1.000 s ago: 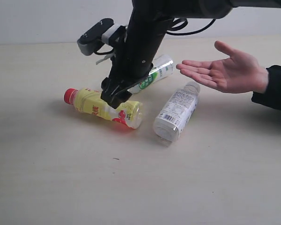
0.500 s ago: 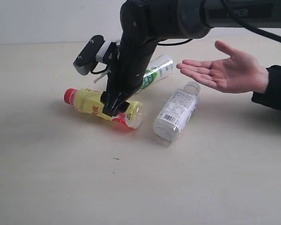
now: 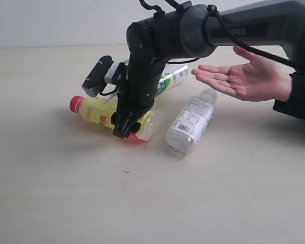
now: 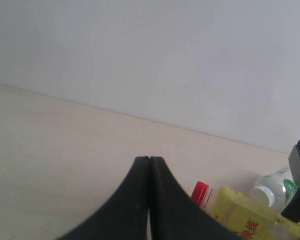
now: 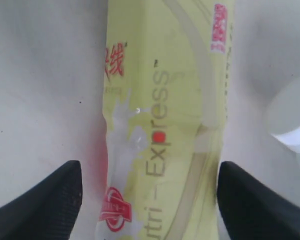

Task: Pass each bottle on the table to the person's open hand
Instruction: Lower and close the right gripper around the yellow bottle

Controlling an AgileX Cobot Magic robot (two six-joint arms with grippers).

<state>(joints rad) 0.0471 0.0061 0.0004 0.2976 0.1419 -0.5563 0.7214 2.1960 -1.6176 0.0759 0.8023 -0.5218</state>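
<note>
A yellow-labelled bottle (image 3: 97,113) with a red cap lies on its side on the table (image 3: 66,193). My right gripper (image 3: 126,130) is down over its base end, open, one finger on each side of the label (image 5: 162,125). In the right wrist view the gripper (image 5: 149,192) has nothing pinched. A bottle with a green-white label (image 3: 174,77) lies behind the arm. A clear bottle with a white label (image 3: 191,122) lies to the right. The person's open hand (image 3: 244,77) hovers palm up at the right. My left gripper (image 4: 149,160) is shut and empty, away from the bottles.
The person's dark sleeve (image 3: 300,101) enters from the right edge. A pale wall (image 3: 51,23) runs behind the table. The white cap (image 4: 264,192) of the green-white bottle sits close to the yellow bottle. Bare table stretches across the front.
My right arm has dropped lower, bringing its open gripper down around the yellow bottle's base end. The bottles and the hand have not moved.
</note>
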